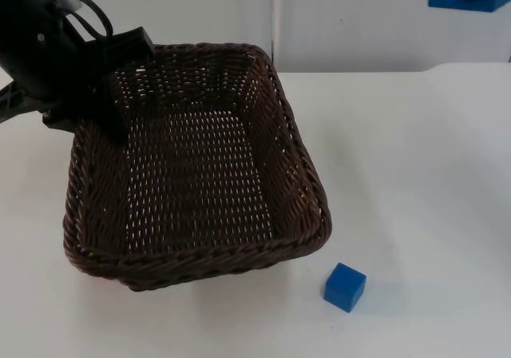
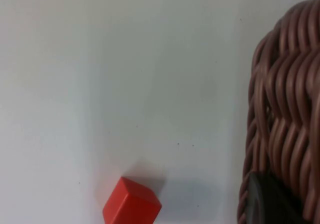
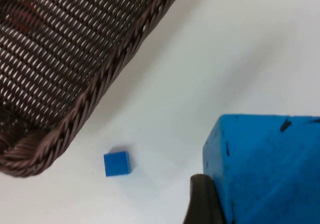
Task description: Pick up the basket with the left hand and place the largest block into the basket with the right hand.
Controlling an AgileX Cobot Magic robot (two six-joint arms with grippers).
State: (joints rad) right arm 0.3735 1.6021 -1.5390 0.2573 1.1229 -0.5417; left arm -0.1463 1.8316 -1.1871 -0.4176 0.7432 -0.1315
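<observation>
On left hand (image 1: 120, 94): dark wicker basket (image 1: 200, 206) gripped | right hand (image 3: 220, 204) grips big blue block (image 3: 265, 169)

I can read no text, label, brand, number or sign in my views. The wicker basket (image 1: 200, 174), the big blue block (image 3: 265, 169), the small blue cube (image 1: 345, 286) and the red cube (image 2: 131, 206) carry no writing.
</observation>
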